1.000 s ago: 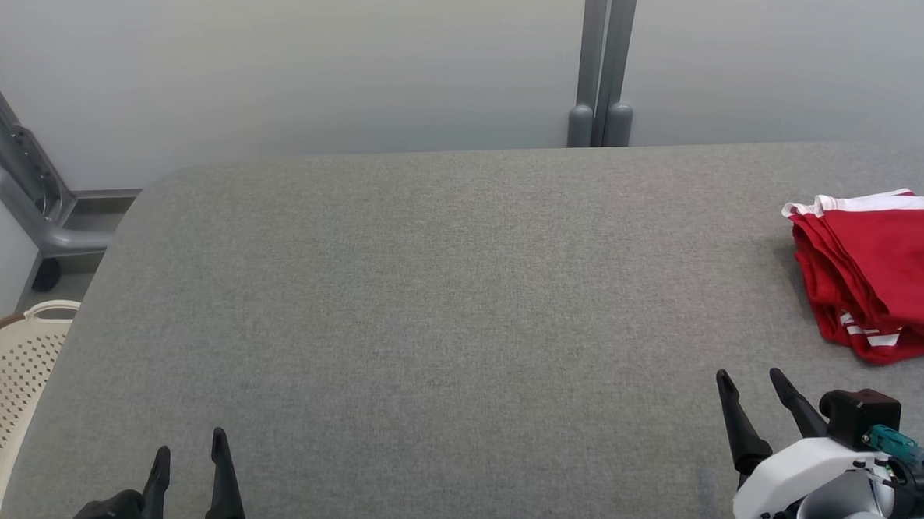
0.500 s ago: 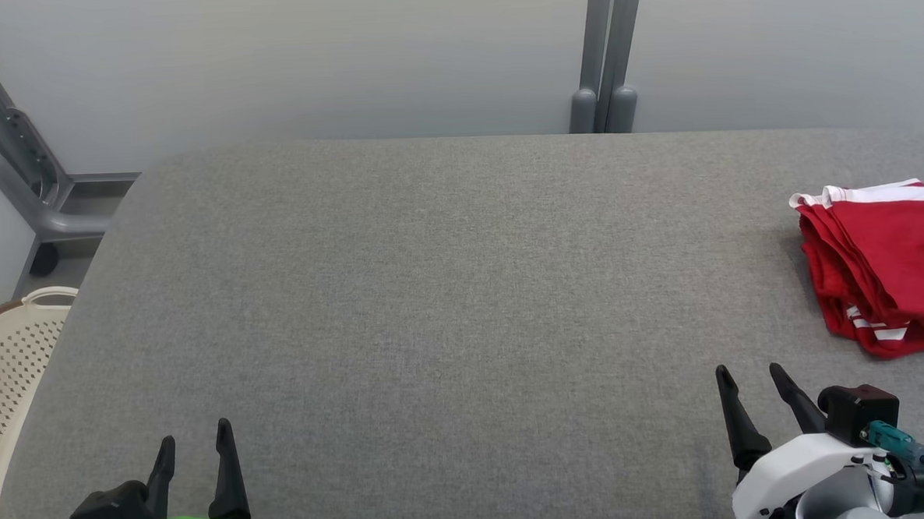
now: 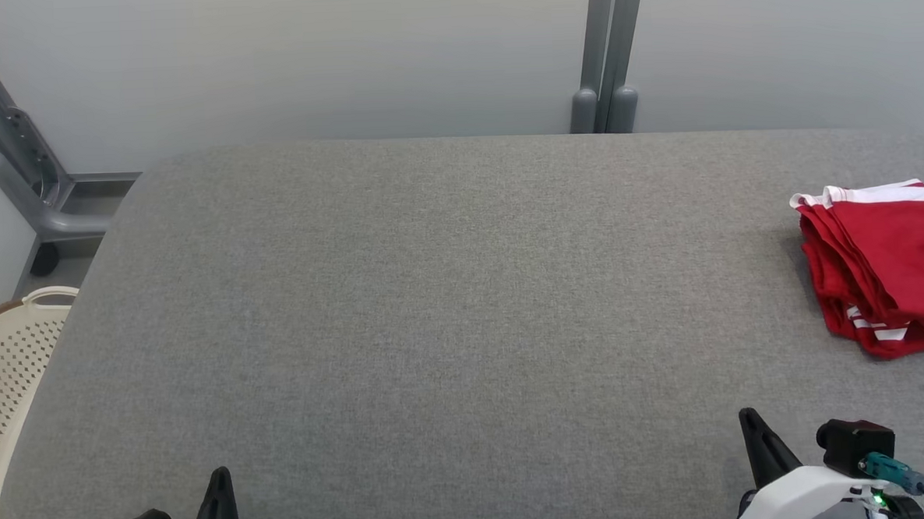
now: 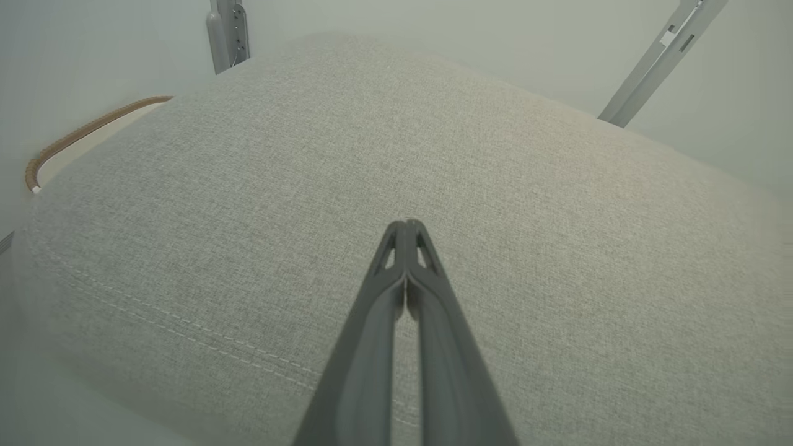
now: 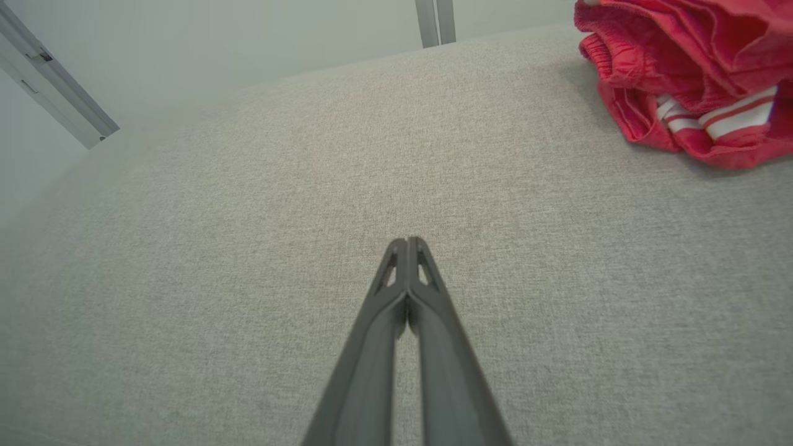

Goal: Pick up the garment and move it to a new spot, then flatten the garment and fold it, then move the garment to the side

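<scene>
Garment [image 3: 887, 264]: red with white stripes, lying in a loose folded stack on the grey counter [image 3: 465, 329]. It is ahead and to the right of the right fingers [image 5: 372, 359], well apart from them, and far across from the left fingers [image 4: 372, 347]. Both pairs of fingers are clenched on nothing, tips pressed together above bare cloth; a second ago each pair stood spread. In the head view both pairs also sit lower toward the bottom edge than before, so the arms appear to have drawn back. Whether the tips touch the counter cannot be judged from the wrist views. Reading: with the garment folded at the side and the fingers empty, closed and withdrawn, the last step is probably complete and no further grasp seems called for. A pale basket [image 3: 7, 388] stands off the counter's edge, left of the left fingers.
</scene>
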### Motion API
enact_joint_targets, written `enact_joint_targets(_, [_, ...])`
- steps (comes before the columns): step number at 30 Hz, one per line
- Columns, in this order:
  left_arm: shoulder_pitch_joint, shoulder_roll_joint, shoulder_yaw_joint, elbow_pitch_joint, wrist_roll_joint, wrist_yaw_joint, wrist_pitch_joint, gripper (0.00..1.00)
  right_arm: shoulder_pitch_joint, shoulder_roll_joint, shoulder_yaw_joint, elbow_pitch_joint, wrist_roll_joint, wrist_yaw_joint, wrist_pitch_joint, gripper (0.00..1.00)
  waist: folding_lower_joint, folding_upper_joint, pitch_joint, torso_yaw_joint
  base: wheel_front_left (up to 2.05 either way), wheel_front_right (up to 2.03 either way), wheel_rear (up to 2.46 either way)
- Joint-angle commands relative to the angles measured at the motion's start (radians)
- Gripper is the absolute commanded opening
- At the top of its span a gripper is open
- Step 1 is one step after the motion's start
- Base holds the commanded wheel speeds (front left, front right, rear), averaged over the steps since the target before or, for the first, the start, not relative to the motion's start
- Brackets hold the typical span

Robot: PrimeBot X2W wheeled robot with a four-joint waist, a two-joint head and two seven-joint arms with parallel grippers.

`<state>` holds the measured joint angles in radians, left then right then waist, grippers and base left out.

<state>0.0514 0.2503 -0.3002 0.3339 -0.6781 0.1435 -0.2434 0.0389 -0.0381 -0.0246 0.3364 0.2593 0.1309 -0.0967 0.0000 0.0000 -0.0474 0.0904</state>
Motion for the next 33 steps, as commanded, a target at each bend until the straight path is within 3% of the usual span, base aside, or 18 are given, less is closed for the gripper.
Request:
enact_joint_targets(1, [-0.02, 0.001, 0.014, -0.013, -0.029, -0.01, 0.008, 0.0, -0.017, -0.004, -0.012, -0.018, 0.045, 0.0, 0.008, 0.0, 0.0, 0.0, 0.001, -0.001, 0.0, 0.0, 0.0])
enact_joint_targets(33, [-0.113, -0.075, 0.113, -0.01, -0.38, -0.111, 0.133, 0.0, -0.018, -0.008, -0.086, -0.099, 0.548, 0.0, 0.084, 0.0, 0.0, 0.0, 0.013, -0.024, 0.0, 0.0, 0.0])
